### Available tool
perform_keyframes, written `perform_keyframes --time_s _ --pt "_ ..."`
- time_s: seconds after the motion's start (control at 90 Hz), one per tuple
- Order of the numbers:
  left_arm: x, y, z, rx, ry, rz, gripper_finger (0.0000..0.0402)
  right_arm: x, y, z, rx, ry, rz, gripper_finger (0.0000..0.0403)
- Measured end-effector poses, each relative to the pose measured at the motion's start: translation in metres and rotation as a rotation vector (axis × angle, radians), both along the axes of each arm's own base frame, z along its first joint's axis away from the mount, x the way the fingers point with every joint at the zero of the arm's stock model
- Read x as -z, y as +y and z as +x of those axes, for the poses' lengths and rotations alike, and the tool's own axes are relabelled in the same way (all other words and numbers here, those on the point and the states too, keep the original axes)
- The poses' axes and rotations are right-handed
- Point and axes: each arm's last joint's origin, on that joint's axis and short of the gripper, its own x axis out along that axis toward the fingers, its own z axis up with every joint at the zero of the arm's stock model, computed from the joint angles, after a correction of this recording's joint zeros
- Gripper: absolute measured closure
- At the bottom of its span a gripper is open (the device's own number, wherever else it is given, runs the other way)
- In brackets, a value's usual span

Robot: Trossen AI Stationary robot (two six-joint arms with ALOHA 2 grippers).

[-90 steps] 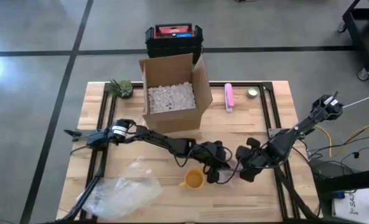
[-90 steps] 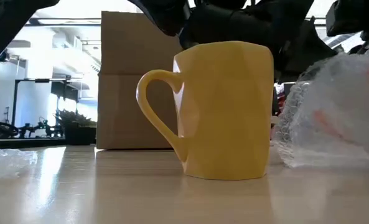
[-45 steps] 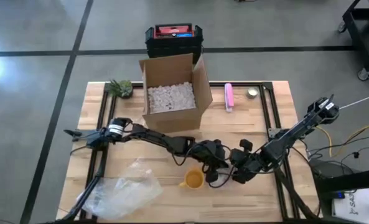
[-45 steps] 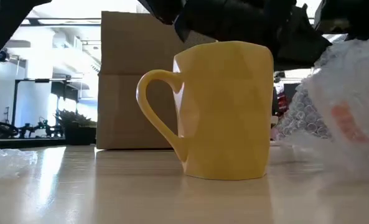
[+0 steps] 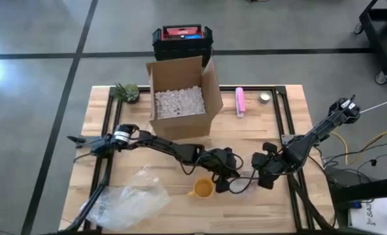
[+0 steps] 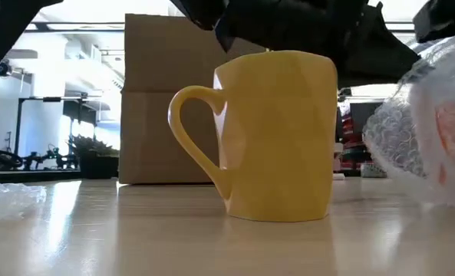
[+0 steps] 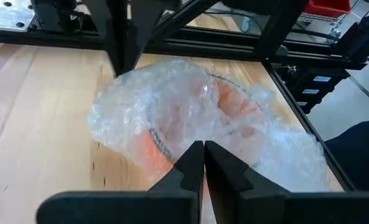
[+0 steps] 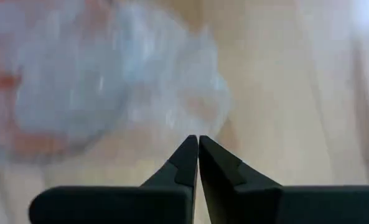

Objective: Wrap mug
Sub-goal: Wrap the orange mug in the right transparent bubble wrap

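A yellow mug (image 5: pixel 201 188) (image 6: pixel 277 134) stands upright on its base near the table's front edge, touched by no gripper. To its right lies a bundle of clear bubble wrap (image 7: pixel 190 112) (image 6: pixel 430 130) with something orange inside. My left gripper (image 5: pixel 224 181) (image 7: pixel 203 148) is shut at the bundle's near side, just right of the mug. My right gripper (image 5: pixel 258 177) (image 8: pixel 198 139) is shut at the bundle's right side. My left gripper holds nothing between its two fingertips, coming slantwise from the table's left. The bundle spreads out beyond the fingers. My right gripper's shut fingertips meet a tapering end of the wrap (image 8: pixel 203 123), coming from the table's right. Blur hides the hold itself.
An open cardboard box (image 5: pixel 178 98) of white packing peanuts stands at the far middle. Another sheet of bubble wrap (image 5: pixel 128 196) lies near left. A small plant (image 5: pixel 126 92), a pink object (image 5: pixel 240 101) and a small round thing (image 5: pixel 265 98) sit along the far edge.
My right gripper went toward the mug and then drew back toward the table's right edge. The bubble-wrapped bundle shifted with it, turning, and now sits farther right of the mug. The yellow mug has stayed put.
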Motion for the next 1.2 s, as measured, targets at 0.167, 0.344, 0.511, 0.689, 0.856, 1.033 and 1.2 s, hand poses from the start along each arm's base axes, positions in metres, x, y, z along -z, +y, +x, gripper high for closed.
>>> perform_keyframes --time_s 0.167,0.344,0.511,0.689,0.856,1.033,1.2 --pt "-0.001 -0.003 0.0 0.005 -0.014 -0.001 0.0402 0.003 0.011 -0.006 -0.022 0.093 0.165 0.0403" --pt "-0.001 -0.003 0.0 0.01 -0.019 0.007 0.0402 0.025 0.04 -0.001 -0.116 -0.078 0.3 0.0403" --pt "-0.001 -0.003 0.0 0.012 -0.019 0.012 0.0402 0.048 0.045 0.011 -0.066 -0.226 0.187 0.0403" --pt "-0.001 -0.003 0.0 0.013 -0.015 0.014 0.0402 0.06 0.04 0.022 -0.072 -0.257 0.054 0.0403" --pt "0.001 -0.003 -0.001 0.013 -0.001 0.017 0.0402 0.066 0.028 0.031 -0.028 -0.279 -0.047 0.0403" --pt "0.002 -0.003 -0.001 0.011 0.002 0.017 0.0402 0.052 0.019 0.022 -0.065 -0.182 0.023 0.0403" --pt "0.003 -0.002 -0.001 -0.004 0.01 0.027 0.0402 0.011 0.013 0.017 -0.061 -0.251 -0.008 0.0403"
